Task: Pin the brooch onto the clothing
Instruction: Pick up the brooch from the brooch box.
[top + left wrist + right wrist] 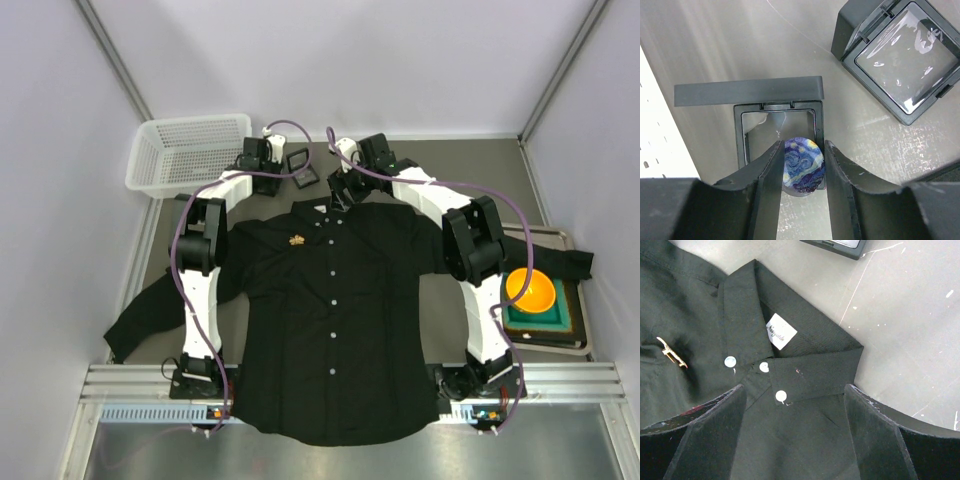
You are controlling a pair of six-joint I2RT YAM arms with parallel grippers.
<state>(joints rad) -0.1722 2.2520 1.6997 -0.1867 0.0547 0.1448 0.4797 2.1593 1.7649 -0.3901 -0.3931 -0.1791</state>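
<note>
One open case (739, 135), brooch (804, 167) at its rim; another open case (905, 57) nearby.

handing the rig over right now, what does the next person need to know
Left gripper: closing on the round blue brooch, at its open black box beyond the shirt.
Right gripper: open, empty, over the collar of the black shirt.
Shirt lies flat, front up; a gold brooch sits on its chest.
Under way: gripping the blue brooch.
Left: carry it to the shirt and pin it.
</note>
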